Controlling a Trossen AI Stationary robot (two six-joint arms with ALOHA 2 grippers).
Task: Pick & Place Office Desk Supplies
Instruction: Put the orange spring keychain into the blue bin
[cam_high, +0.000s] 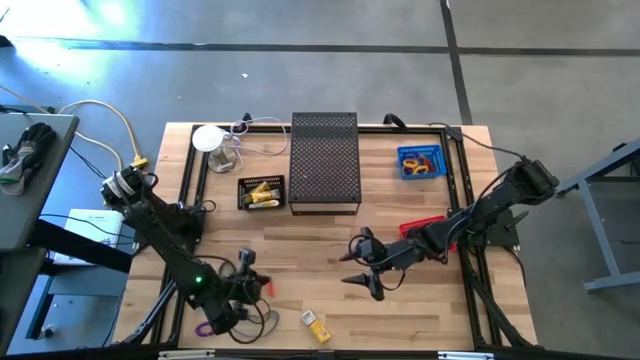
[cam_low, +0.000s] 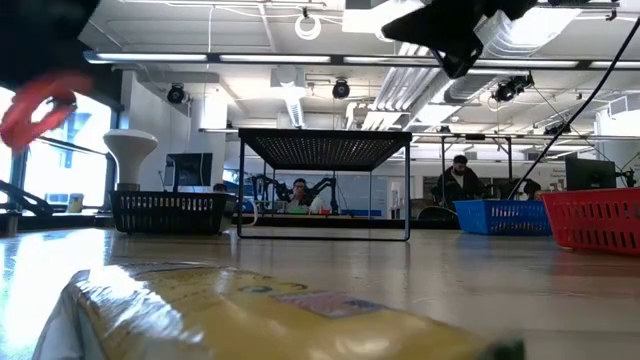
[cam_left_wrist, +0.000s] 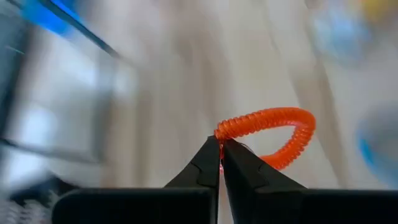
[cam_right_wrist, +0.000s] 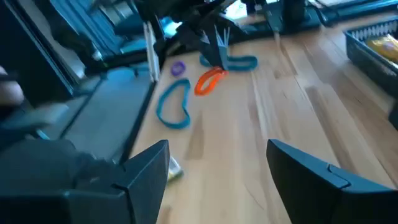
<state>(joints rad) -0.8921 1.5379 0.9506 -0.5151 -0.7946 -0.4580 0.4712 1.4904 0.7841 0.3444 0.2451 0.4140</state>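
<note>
Gripping red-orange coiled band (cam_left_wrist: 273, 134): left gripper (cam_left_wrist: 221, 155) fingers clenched on one end of loop, lower left of high view, near table's front edge. Band appears lifted clear of wood. Step in hand, as judged: pick done, carry starting. Right gripper (cam_high: 362, 270) hovers mid-table, fingers spread, holding nothing. Purple band (cam_right_wrist: 178, 68) and dark loops (cam_right_wrist: 174, 106) lie beside left gripper; yellow piece (cam_high: 315, 325) at bottom centre. Next move likely calls for swing toward right gripper, mid-table, holding grip firm until it takes band.
</note>
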